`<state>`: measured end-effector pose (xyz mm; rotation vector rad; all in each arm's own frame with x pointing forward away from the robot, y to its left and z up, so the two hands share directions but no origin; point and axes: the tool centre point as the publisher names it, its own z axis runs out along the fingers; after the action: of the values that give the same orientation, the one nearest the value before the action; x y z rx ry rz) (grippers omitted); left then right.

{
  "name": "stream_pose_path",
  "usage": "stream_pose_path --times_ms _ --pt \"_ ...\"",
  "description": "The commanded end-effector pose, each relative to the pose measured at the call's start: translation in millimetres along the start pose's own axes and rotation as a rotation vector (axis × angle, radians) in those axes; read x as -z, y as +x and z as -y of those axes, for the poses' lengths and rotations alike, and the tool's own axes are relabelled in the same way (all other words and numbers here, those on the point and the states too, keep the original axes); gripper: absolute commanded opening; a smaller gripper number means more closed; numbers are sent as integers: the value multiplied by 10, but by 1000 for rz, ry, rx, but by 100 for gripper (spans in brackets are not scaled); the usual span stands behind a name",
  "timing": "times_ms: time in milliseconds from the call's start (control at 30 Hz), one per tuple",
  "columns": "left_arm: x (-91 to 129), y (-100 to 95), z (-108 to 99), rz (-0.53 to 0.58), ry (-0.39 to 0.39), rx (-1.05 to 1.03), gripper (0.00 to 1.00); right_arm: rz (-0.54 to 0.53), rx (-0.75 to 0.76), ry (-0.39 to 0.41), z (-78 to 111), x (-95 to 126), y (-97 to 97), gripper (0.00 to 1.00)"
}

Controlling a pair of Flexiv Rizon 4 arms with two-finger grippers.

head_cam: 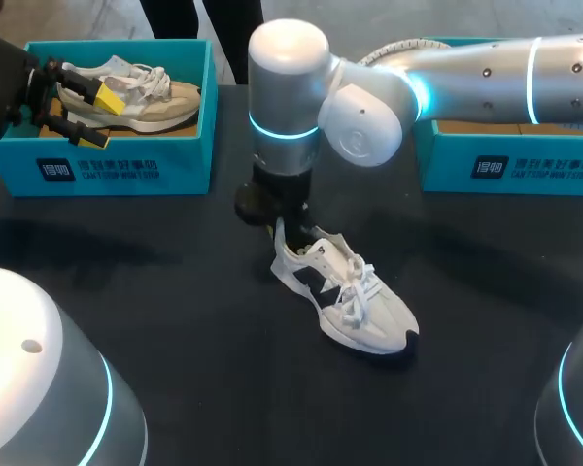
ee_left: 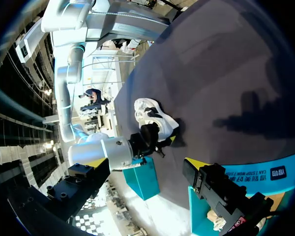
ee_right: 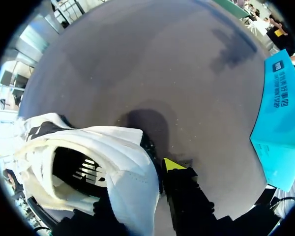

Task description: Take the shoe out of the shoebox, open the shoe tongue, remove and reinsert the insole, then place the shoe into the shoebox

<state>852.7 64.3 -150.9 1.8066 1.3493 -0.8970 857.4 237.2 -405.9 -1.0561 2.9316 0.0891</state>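
Observation:
A white shoe with navy panels [head_cam: 350, 301] lies on the black table, toe toward the front right. My right gripper [head_cam: 284, 228] stands over its heel. In the right wrist view the heel wall of the shoe [ee_right: 113, 157] sits between the fingers. One yellow fingertip [ee_right: 173, 163] presses on its outside, and the other finger is hidden inside the shoe. My right gripper [ee_right: 155, 169] is shut on the heel. My left gripper [head_cam: 92, 116] hangs open over the left teal shoebox [head_cam: 117, 165], holding nothing.
A second, beige shoe [head_cam: 146, 97] lies in the left shoebox under my left gripper. Another teal shoebox [head_cam: 505, 165] stands at the back right, partly behind my right arm. In the left wrist view the white shoe [ee_left: 152, 115] lies far ahead.

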Motion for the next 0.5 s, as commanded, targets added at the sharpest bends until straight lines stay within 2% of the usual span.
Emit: stream_pose_path --times_ms 33,500 --pt "-3 3 1 -1 -1 -2 100 5 -5 9 -13 14 61 0" --pt "-3 3 1 -1 -1 -2 100 21 -36 37 -15 203 114 0"
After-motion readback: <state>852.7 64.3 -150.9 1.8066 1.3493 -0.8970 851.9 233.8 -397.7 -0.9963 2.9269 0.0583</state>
